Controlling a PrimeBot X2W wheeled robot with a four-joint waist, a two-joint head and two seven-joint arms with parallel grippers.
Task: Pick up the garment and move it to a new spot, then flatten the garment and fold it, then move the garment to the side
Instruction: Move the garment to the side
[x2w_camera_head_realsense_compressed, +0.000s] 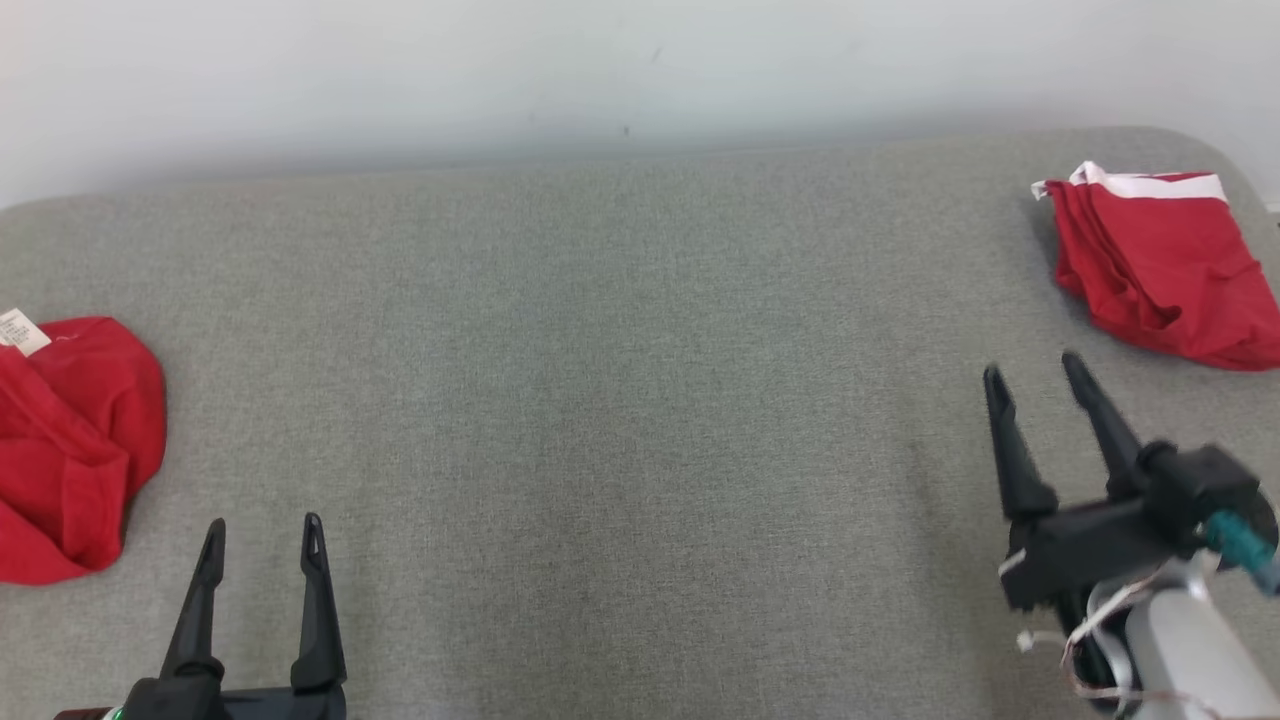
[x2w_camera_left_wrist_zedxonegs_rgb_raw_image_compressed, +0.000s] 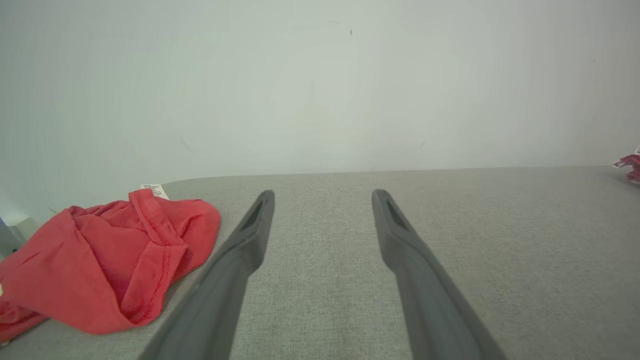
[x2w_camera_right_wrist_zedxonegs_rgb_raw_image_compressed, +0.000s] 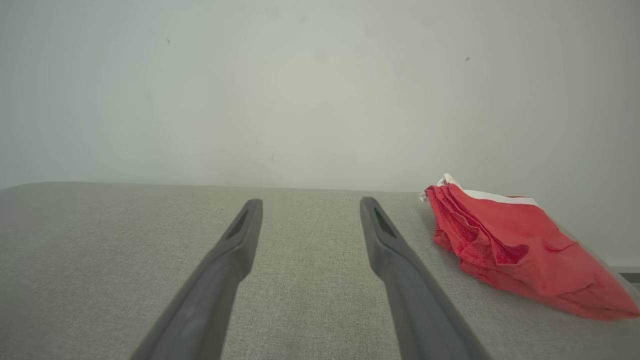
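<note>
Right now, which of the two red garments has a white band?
The folded garment at far right, by the right gripper; the crumpled garment at left shows just a small tag.

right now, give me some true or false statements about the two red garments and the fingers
1. The left gripper and the right gripper are both open and hold nothing. True.
2. A crumpled red garment with a white label lies at the robot's left. True.
3. The right gripper is shut on the folded red garment. False: it is open and apart from it.
4. The two garments touch. False: they lie at opposite ends of the grey surface.
</note>
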